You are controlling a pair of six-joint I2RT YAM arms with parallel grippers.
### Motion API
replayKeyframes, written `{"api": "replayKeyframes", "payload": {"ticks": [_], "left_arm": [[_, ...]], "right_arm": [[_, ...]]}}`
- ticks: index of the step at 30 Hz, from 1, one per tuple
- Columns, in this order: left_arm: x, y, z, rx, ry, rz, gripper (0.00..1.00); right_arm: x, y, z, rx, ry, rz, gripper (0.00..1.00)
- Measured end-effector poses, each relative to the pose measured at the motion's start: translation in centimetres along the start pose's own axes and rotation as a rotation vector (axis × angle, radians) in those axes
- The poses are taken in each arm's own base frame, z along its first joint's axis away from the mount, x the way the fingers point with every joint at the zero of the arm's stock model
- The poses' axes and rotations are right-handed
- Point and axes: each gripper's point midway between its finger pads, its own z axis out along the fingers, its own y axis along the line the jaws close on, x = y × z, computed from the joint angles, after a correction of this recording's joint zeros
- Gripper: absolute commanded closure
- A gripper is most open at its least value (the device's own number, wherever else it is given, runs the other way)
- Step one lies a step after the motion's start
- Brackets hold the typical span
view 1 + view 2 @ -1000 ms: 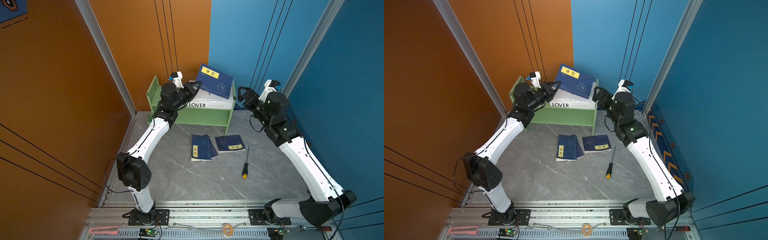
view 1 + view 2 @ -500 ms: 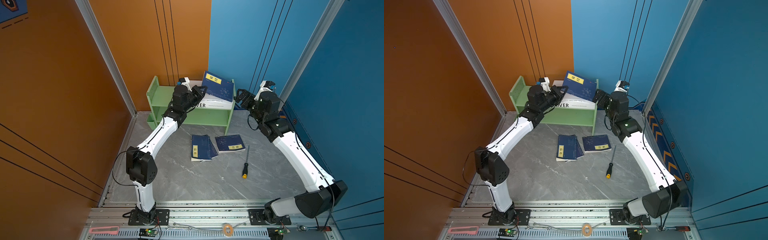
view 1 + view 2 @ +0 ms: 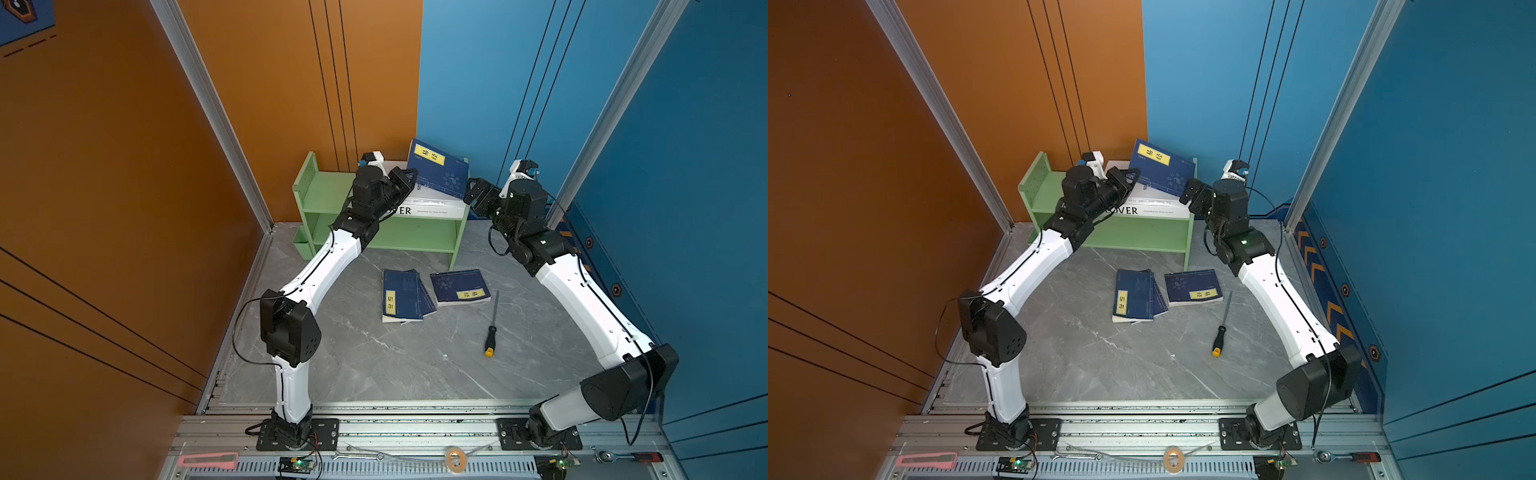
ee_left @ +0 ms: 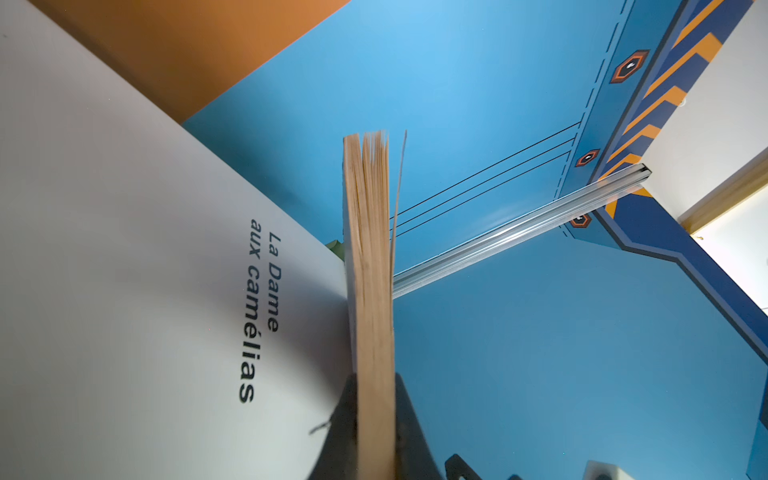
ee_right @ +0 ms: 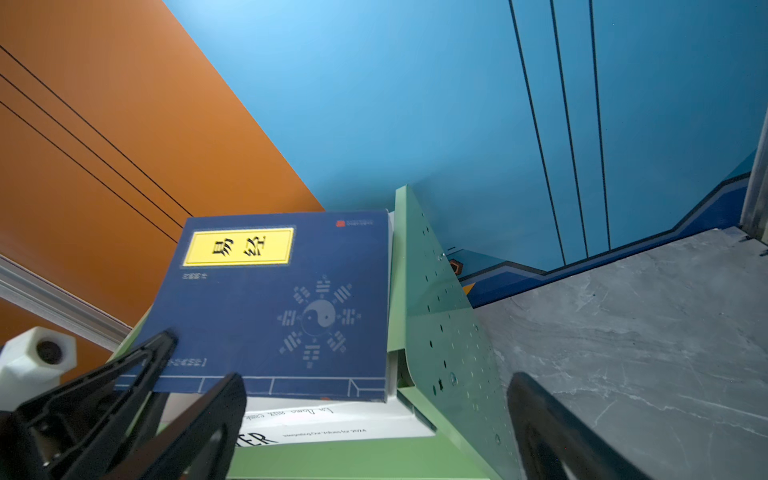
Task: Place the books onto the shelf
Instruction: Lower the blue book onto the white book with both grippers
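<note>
We see the blue book (image 3: 438, 174) as a thin, dark navy volume. It has a yellow label with black characters near one corner, a pale yin-yang emblem ringed by trigrams, and tan page edges that show in the left wrist view. It sits tilted on top of the green shelf (image 3: 324, 195), with its far edge raised toward the wall. Its low edge appears to rest on the white volume (image 4: 124, 291) lettered "La Dame aux camélias". Its right side lies just beside the shelf's perforated end panel (image 5: 432, 299).

The left hand (image 3: 409, 176) is clenched on the blue book's left edge, one finger on each face. The right hand (image 3: 472, 195) is released, its fingers spread wide, just beside the right end of the shelf and apart from the book.

On its top board the shelf carries the white volume, which lies flat toward the right end. Under it lies a second white book (image 3: 428, 212) whose spine reads "LOVER". The left part of the top board is bare green.

On the grey table (image 3: 374, 361) in front of the shelf lies a fanned pile of blue books (image 3: 401, 295) with a yellow label. A single blue book (image 3: 457, 286) lies just beside the pile. Near that one lies a screwdriver (image 3: 491, 324) with a black and yellow handle.
</note>
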Motion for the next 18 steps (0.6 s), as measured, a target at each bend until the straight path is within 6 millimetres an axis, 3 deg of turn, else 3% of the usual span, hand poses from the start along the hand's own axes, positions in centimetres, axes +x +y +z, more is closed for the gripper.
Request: {"api": "replayKeyframes", "payload": {"ticks": [18], "left_arm": [[-0.1,0.2,0.1,-0.019,-0.004,0.004,1.0]], "right_arm": [[2.1,-0.6,4.3,0.033,0.046,-0.018,0.0]]}}
